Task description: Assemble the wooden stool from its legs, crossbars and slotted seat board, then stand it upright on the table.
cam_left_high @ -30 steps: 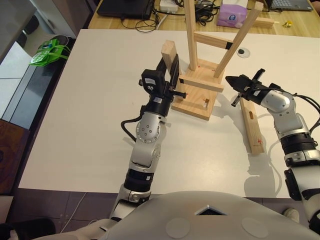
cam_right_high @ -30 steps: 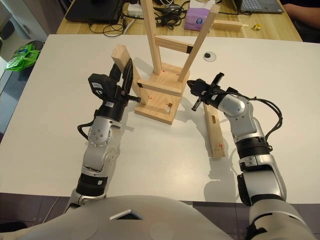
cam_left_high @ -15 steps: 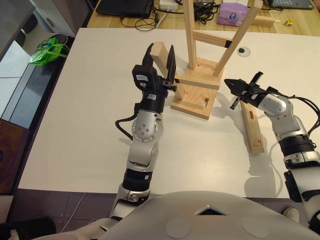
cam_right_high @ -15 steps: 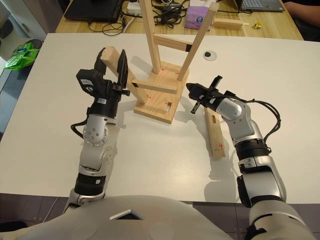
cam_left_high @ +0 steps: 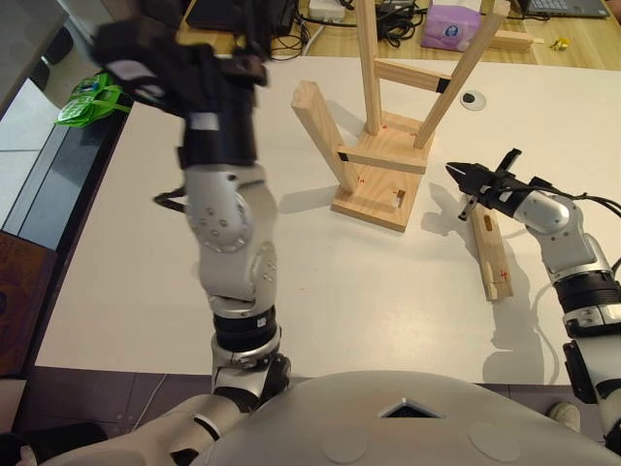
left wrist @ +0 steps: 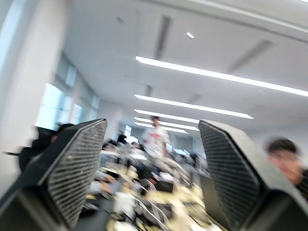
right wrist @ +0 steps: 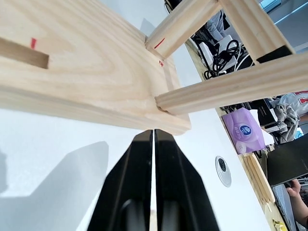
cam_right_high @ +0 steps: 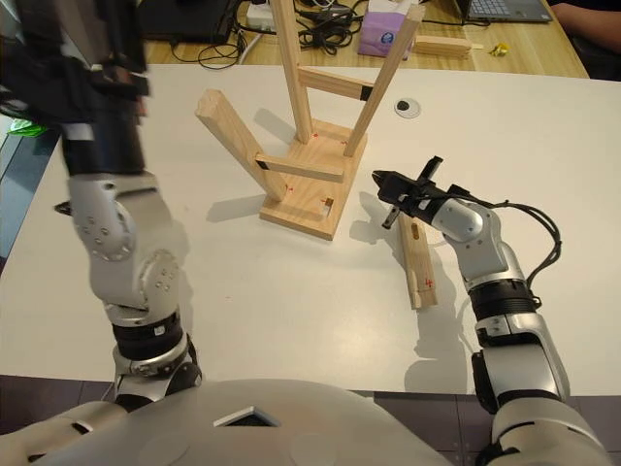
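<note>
Step in hand, as I judge it: fit the fourth leg.

- **Loose leg:** The loose leg [cam_left_high: 492, 257] lies flat on the worktop [cam_left_high: 369, 311], just right of the seat board [cam_left_high: 374, 199].
- **Right gripper:** The right gripper [cam_left_high: 464, 175] is closed and empty, by the leg's far end. It should open, straddle the leg mid-length, lift it, tip it vertical and press it into the free slot [cam_left_high: 400, 198].
- **Board:** It lies underside up with three legs in. One leg [cam_left_high: 318, 126] leans left, so the board wants steadying during the press.
- **Left gripper:** The left gripper [left wrist: 153, 144] is open and raised high toward the ceiling.
- **Room:** There is open worktop in front and to the left. Cables and a tissue box [cam_left_high: 451, 24] sit beyond the far edge.
</note>
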You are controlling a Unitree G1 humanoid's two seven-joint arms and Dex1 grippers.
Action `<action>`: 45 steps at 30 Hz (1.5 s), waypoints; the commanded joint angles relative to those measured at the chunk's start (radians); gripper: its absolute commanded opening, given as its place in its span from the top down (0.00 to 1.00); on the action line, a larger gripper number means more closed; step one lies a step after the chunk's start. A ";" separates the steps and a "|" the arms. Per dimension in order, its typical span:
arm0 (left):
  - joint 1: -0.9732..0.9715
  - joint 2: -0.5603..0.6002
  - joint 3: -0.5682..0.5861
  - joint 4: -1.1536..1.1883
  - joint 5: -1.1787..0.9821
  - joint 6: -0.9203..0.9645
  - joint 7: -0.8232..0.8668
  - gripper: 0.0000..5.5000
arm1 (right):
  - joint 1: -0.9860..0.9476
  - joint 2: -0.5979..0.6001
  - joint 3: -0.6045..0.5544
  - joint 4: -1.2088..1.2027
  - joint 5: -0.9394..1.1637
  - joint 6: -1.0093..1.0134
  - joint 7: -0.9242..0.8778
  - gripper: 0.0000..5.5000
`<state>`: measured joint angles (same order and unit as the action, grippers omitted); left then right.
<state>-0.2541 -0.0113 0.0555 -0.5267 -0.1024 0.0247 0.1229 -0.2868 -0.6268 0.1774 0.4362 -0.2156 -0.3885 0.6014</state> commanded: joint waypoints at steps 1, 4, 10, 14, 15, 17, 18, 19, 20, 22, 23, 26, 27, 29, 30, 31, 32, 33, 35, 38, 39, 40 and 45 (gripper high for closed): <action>0.112 0.005 0.146 0.097 0.011 -0.003 0.068 0.36 | 0.055 -0.083 -0.060 -0.104 0.073 0.027 0.074 0.84; 0.222 0.012 0.138 0.277 0.042 0.058 0.053 0.36 | 0.051 -0.096 -0.120 -0.146 0.120 0.065 0.063 0.74; 0.272 0.026 -0.093 0.593 0.154 0.142 -0.095 0.36 | 0.125 -0.193 -0.205 -0.296 0.262 0.210 0.208 0.74; 0.285 0.030 -0.244 0.637 0.222 0.177 -0.174 0.36 | 0.180 -0.260 -0.216 -0.368 0.301 0.315 0.306 0.62; 0.297 0.030 -0.274 0.626 0.223 0.192 -0.201 0.36 | 0.181 -0.257 -0.221 -0.378 0.303 0.355 0.299 0.59; 0.319 0.031 -0.318 0.601 0.223 0.214 -0.239 0.36 | 0.190 -0.254 -0.228 -0.396 0.313 0.426 0.294 0.53; 0.325 0.032 -0.332 0.592 0.222 0.222 -0.250 0.36 | 0.189 -0.253 -0.233 -0.394 0.315 0.451 0.290 0.51; 0.331 0.033 -0.346 0.581 0.220 0.230 -0.261 0.36 | 0.187 -0.251 -0.237 -0.390 0.318 0.476 0.285 0.48; 0.333 0.033 -0.355 0.574 0.219 0.237 -0.268 0.36 | 0.185 -0.249 -0.242 -0.387 0.319 0.497 0.280 0.44; 0.334 0.030 -0.369 0.554 0.217 0.258 -0.277 0.36 | 0.177 -0.243 -0.247 -0.375 0.310 0.556 0.254 0.37; 0.337 0.028 -0.368 0.542 0.219 0.268 -0.271 0.36 | 0.175 -0.240 -0.246 -0.367 0.301 0.588 0.240 0.35; 0.355 0.029 -0.348 0.498 0.218 0.291 -0.248 0.36 | 0.206 -0.236 -0.241 -0.399 0.312 0.703 0.230 0.34; 0.367 0.034 -0.339 0.473 0.215 0.296 -0.245 0.36 | 0.227 -0.221 -0.245 -0.433 0.336 0.770 0.222 0.34; 0.394 0.043 -0.328 0.425 0.201 0.299 -0.253 0.36 | 0.255 -0.170 -0.262 -0.497 0.389 0.915 0.183 0.34; 0.404 0.047 -0.325 0.405 0.190 0.295 -0.262 0.36 | 0.261 -0.140 -0.277 -0.527 0.418 0.991 0.155 0.34; 0.413 0.052 -0.318 0.387 0.183 0.292 -0.268 0.36 | 0.265 -0.109 -0.291 -0.550 0.442 1.062 0.126 0.34; 0.418 0.058 -0.313 0.373 0.178 0.288 -0.273 0.36 | 0.269 -0.088 -0.303 -0.571 0.462 1.123 0.102 0.34; 0.420 0.061 -0.309 0.360 0.173 0.284 -0.277 0.36 | 0.273 -0.075 -0.314 -0.584 0.472 1.171 0.079 0.34; 0.423 0.061 -0.302 0.338 0.166 0.274 -0.279 0.36 | 0.282 -0.066 -0.322 -0.590 0.468 1.238 0.034 0.34; 0.419 0.049 -0.301 0.324 0.159 0.256 -0.274 0.36 | 0.317 -0.064 -0.332 -0.538 0.442 1.285 -0.022 0.34; 0.421 0.047 -0.303 0.322 0.160 0.252 -0.274 0.36 | 0.336 -0.063 -0.330 -0.530 0.451 1.305 -0.019 0.34; 0.422 0.046 -0.305 0.322 0.161 0.249 -0.273 0.36 | 0.352 -0.063 -0.330 -0.529 0.465 1.323 -0.011 0.34; 0.428 0.056 -0.306 0.298 0.164 0.234 -0.273 0.36 | 0.391 -0.032 -0.341 -0.558 0.531 1.405 0.006 0.34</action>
<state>0.1737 0.0382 -0.2507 -0.2077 0.0582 0.2616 -0.1508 0.0727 -0.6854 -0.1782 -0.1390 0.2943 0.9718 0.6045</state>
